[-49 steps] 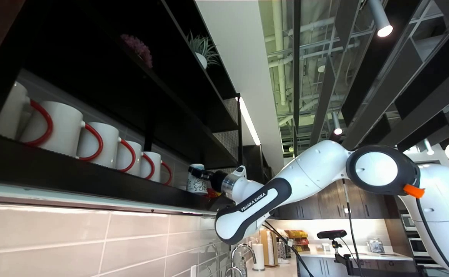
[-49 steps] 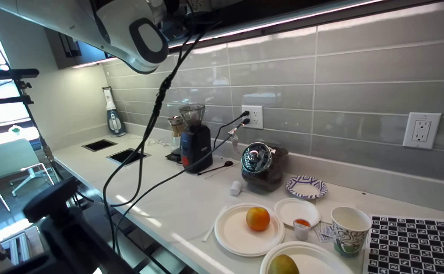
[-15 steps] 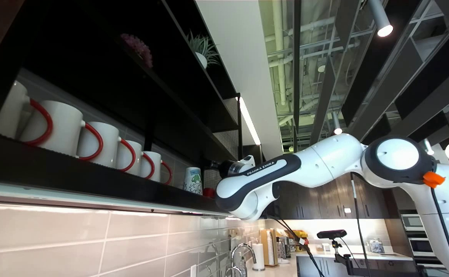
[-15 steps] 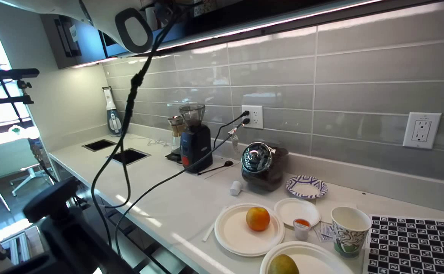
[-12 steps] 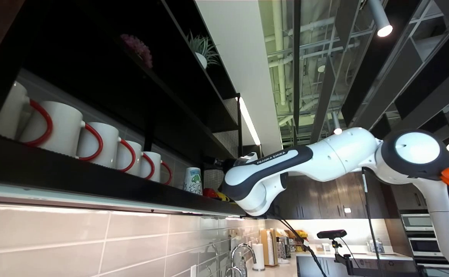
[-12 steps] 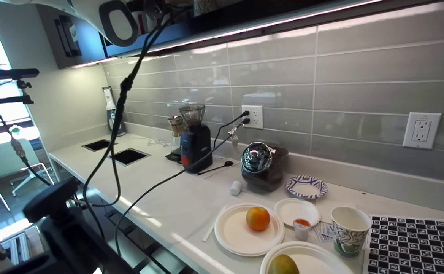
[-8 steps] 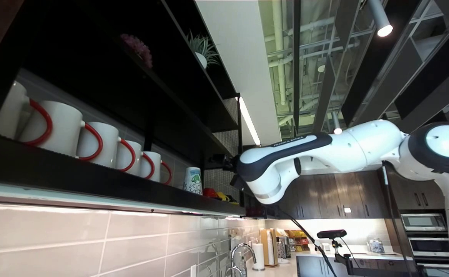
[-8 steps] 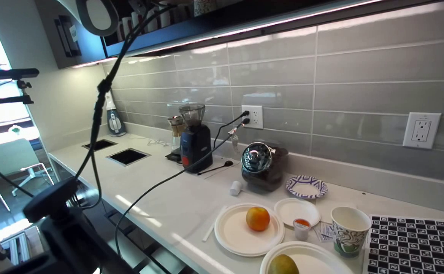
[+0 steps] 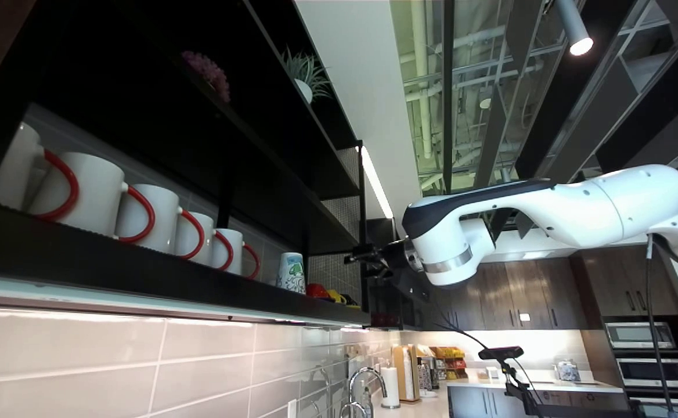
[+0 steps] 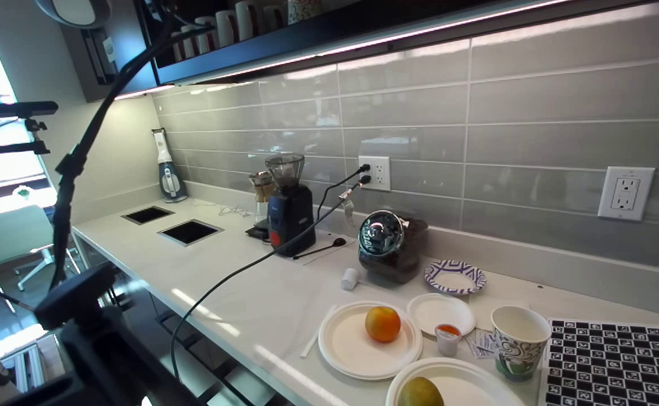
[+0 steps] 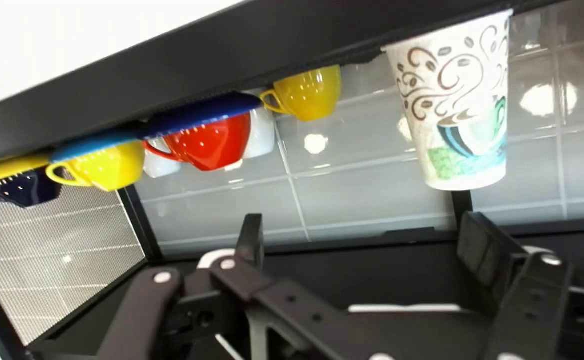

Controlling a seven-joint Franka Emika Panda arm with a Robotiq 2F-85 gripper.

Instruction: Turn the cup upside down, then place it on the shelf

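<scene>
The cup (image 9: 291, 273), a paper cup with green print and swirls, stands upside down on the lowest board of the dark shelf (image 9: 141, 268), right of the white mugs. In the wrist view, which is turned top to bottom, the cup (image 11: 452, 105) has its wide rim against the shelf board (image 11: 172, 70) and its narrow base free. My gripper (image 11: 364, 235) is open, its fingers (image 11: 487, 250) wide apart with nothing between them. It hangs away from the cup, off to the right in an exterior view (image 9: 359, 255). Part of the cup (image 10: 304, 10) shows at the top of an exterior view.
White mugs (image 9: 92, 194) with red handles line the same board. Red (image 11: 217, 142) and yellow (image 11: 114, 165) cups on saucers sit past the cup. On the counter (image 10: 233, 293) are plates, an orange (image 10: 383, 324), a grinder (image 10: 291, 214) and another patterned paper cup (image 10: 520, 342).
Earlier my gripper was at the cup on the shelf; it has since drawn back, moving right and out from the shelf in an exterior view. The cup stays standing where it was left.
</scene>
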